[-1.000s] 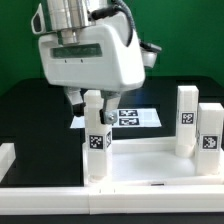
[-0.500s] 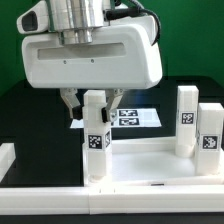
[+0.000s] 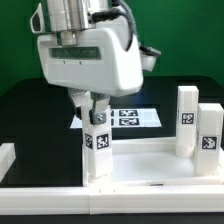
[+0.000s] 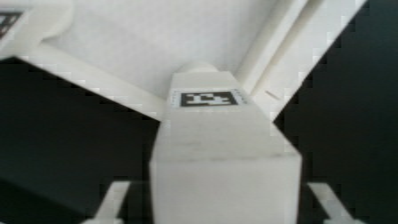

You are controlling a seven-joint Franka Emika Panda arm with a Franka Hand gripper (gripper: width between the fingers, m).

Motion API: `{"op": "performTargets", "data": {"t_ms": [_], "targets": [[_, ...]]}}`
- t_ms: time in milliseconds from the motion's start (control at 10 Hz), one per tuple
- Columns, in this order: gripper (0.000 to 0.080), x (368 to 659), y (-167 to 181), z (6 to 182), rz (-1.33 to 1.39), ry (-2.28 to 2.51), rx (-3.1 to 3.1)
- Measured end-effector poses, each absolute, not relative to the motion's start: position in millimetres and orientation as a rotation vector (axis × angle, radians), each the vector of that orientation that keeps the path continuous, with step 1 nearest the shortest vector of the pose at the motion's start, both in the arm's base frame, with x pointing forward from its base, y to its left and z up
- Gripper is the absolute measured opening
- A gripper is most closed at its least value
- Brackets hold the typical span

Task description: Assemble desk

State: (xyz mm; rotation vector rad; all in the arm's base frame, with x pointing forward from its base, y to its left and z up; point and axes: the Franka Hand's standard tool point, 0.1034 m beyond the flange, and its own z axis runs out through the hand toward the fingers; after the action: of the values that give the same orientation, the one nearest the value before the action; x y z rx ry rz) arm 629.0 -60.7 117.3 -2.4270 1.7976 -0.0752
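The white tabletop panel (image 3: 150, 165) lies flat near the front. A white post leg (image 3: 97, 150) with a square tag stands upright at its corner on the exterior view's left. My gripper (image 3: 96, 112) is straight above that leg, its fingers down both sides of the leg's top. In the wrist view the leg (image 4: 217, 150) fills the space between the two fingers (image 4: 118, 200), and the jaws are closed on it. The tabletop's rim (image 4: 285, 50) shows beyond the leg. Two more tagged legs (image 3: 186, 120) (image 3: 210, 140) stand upright on the panel's right side.
The marker board (image 3: 128, 117) lies on the black table behind the panel. A long white border rail (image 3: 120, 202) runs along the front, with a raised end at the exterior view's left (image 3: 6, 160).
The hand turned about its vertical axis to face the camera, then turned back to its first heading. It still sits at the same height over the leg's top. The leg has stayed in its place.
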Motion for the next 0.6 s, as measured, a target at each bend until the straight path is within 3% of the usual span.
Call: {"op": "performTargets", "data": {"t_ms": [300, 500, 600], "targets": [[0.0285, 628.6, -60.8, 115.5, 0.018, 2.453, -1.700], [0.0286, 628.3, -62.1, 115.4, 0.023, 2.486, -1.655], [0.0365, 628.3, -62.1, 115.4, 0.013, 2.430, -1.739]]}}
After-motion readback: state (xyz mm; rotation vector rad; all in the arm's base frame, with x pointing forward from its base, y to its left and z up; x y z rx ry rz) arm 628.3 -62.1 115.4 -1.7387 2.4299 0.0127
